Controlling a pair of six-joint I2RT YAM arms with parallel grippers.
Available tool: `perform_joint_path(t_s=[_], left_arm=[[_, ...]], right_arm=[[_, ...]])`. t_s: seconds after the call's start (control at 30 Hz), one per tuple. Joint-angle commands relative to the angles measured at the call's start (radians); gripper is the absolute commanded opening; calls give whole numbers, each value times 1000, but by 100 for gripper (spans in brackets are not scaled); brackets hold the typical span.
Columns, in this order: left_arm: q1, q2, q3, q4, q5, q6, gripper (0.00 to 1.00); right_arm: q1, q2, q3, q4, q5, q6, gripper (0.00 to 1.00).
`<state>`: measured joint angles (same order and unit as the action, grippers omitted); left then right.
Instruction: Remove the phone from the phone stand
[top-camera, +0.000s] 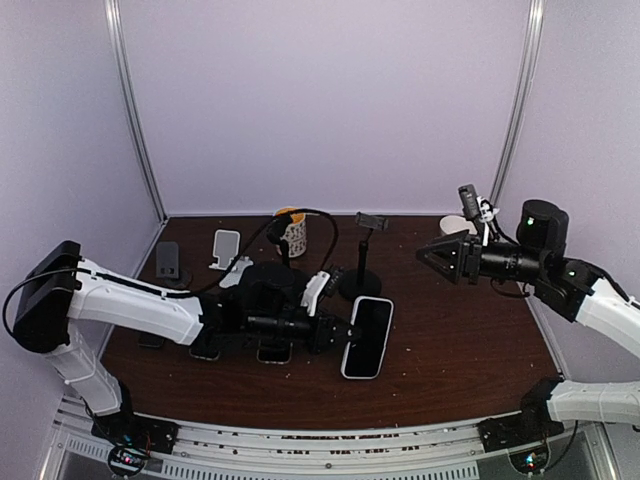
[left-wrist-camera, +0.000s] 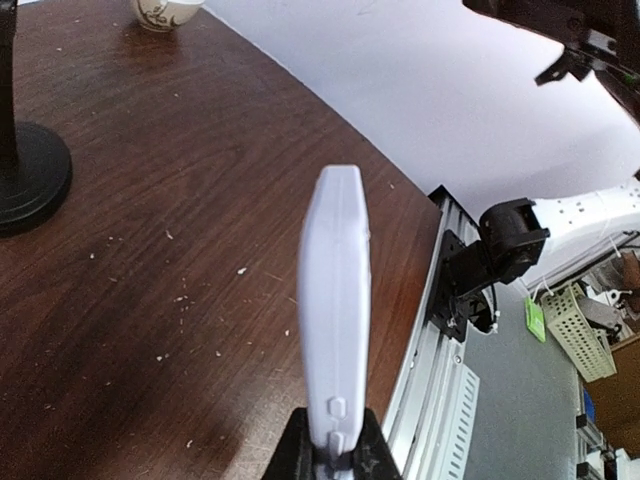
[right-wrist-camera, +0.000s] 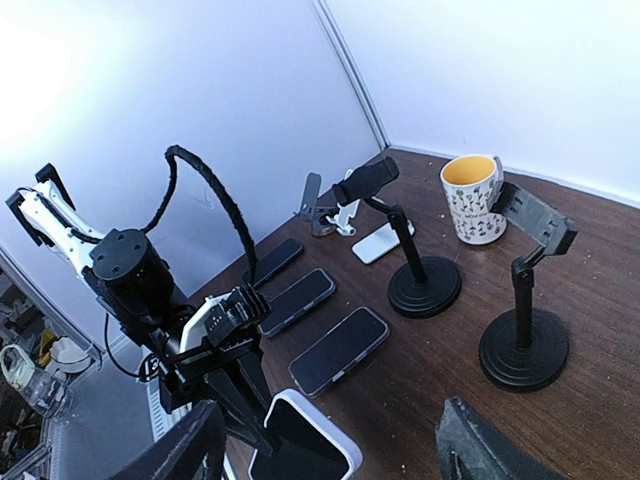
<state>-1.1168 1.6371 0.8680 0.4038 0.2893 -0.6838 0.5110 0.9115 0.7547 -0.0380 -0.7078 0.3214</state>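
While my left pincer (top-camera: 343, 334) is clamped tight on one edge of the phone (top-camera: 367, 337), the white-cased handset sits screen-up over the table (top-camera: 450, 350). It is clear of the phone stand (top-camera: 359, 284), just in front of its round base. My right pincer (top-camera: 437, 259) hangs raised at the right side, jaws spread wide, gripping nothing. Spare phones (right-wrist-camera: 337, 350) lie flat beside my left arm.
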Motion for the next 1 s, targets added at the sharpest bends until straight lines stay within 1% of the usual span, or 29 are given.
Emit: perform_joint_path(t_s=[0.0,0.2,0.27,0.43,0.63,0.97], left_arm=[[-5,-62,126,-147,-109,-113,0],[-32,-51,171,-239,-194,-355,0],[-43,-48,187,-265,-235,-399,0],[-55,-6,310,-476,-337,-421,0],[-53,34,331,-483,-368,-484,0],[-44,169,433,-525,-331,-527,0]], right_arm=[[-40,-50,-13,-39,22,9,75],[-55,-98,-20,-59,14,8,75],[-54,-116,-28,-55,13,15,75],[-54,-152,-44,-54,10,26,75],[-55,-191,-44,-88,21,17,75],[-58,-226,-45,-134,39,-7,75]])
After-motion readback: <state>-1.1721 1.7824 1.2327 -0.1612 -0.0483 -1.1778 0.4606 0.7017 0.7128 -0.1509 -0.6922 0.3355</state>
